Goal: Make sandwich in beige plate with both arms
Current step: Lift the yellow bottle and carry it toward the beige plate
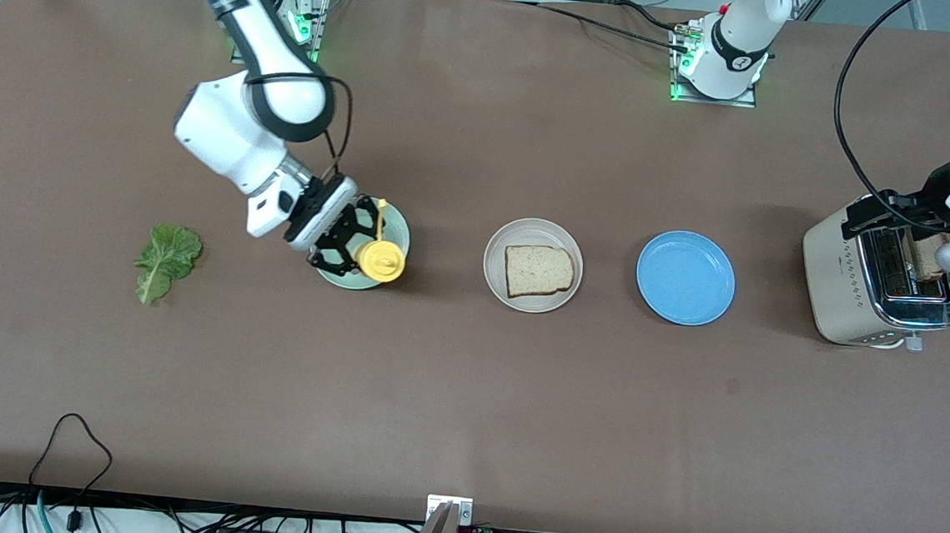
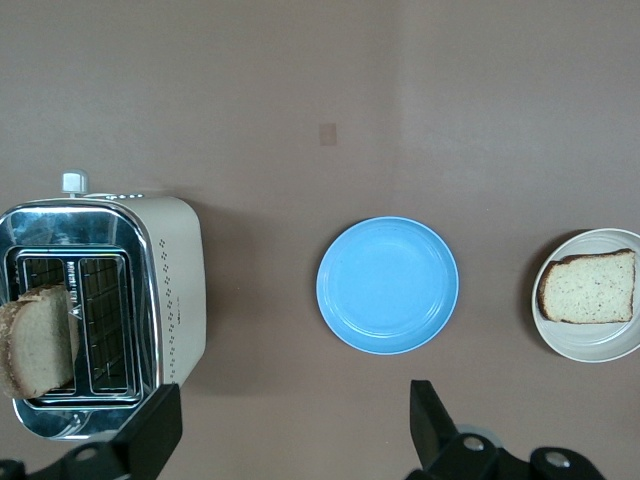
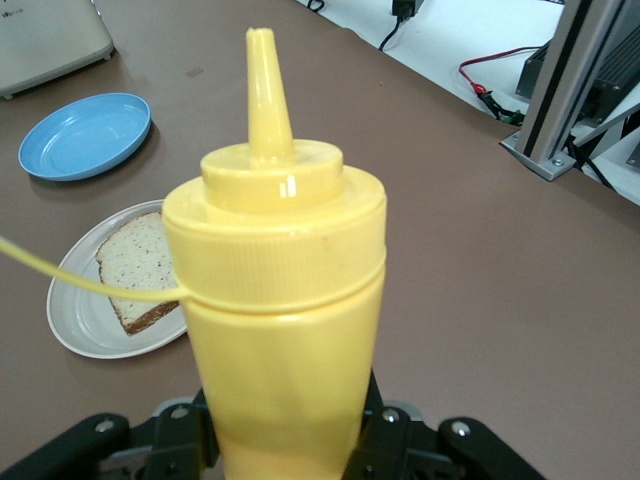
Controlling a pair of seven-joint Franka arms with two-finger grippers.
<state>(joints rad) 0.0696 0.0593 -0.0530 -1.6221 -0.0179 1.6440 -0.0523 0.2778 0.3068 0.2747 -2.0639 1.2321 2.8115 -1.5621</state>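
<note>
**Sauce step in hand, 2nd slice waiting in toaster**

Brown table (image 1: 466,400) w/ toaster (image 1: 875,286) at the left arm's end. Left gripper (image 2: 290,430) hangs over it, jaws wide, empty; a slice (image 2: 40,340) sits in the slot. Right gripper (image 1: 352,237), over mint plate (image 1: 398,232), is clamped on yellow squeeze bottle (image 1: 381,260). Beige plate (image 1: 497,281) mid-table holds one bread slice (image 1: 537,271). Lettuce (image 1: 166,260) lies toward the right arm's end. Next, prob: carry bottle over the bread, tip, squeeze.

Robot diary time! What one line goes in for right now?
right gripper: shut on mustard bottle over green plate | left gripper: open over toaster | beige plate: one bread slice | lettuce: on table
</note>
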